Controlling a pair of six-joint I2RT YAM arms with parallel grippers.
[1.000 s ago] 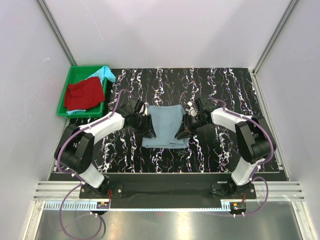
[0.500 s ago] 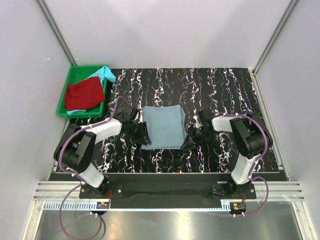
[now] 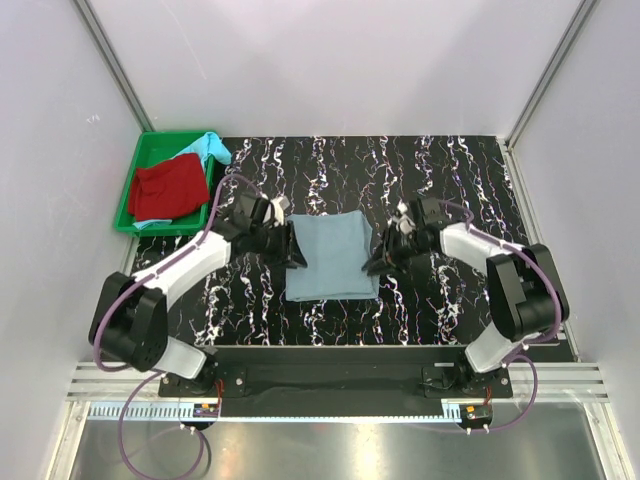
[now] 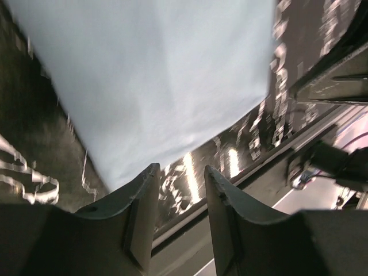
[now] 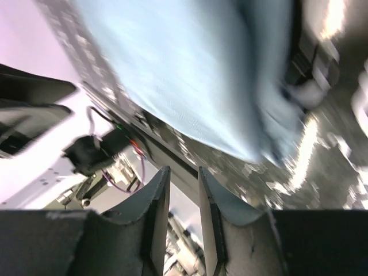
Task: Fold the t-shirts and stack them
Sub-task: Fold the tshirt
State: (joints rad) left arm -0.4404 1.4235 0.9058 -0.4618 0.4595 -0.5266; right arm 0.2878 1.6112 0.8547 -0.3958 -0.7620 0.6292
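Note:
The grey-blue t-shirt point(image 3: 333, 256) lies folded in a flat rectangle at the middle of the table. My left gripper point(image 3: 297, 253) hovers at its left edge, open and empty; in the left wrist view the gripper point(image 4: 179, 179) shows the shirt point(image 4: 155, 75) just beyond the fingertips. My right gripper point(image 3: 372, 263) hovers at the shirt's right edge, jaws slightly apart with nothing between them; the right wrist view shows the gripper point(image 5: 183, 175) and the shirt point(image 5: 190, 75) blurred. The red t-shirt point(image 3: 168, 187) and the turquoise t-shirt point(image 3: 210, 147) lie in the tray.
A green plastic tray point(image 3: 150, 143) stands at the back left against the left wall. White walls enclose the black marbled table point(image 3: 440, 170) on three sides. A metal rail runs along the near edge.
Both grippers have stayed near the shirt's side edges, the left rising a little and the right shifting slightly. The grey-blue shirt stays flat; its right edge has settled slightly.

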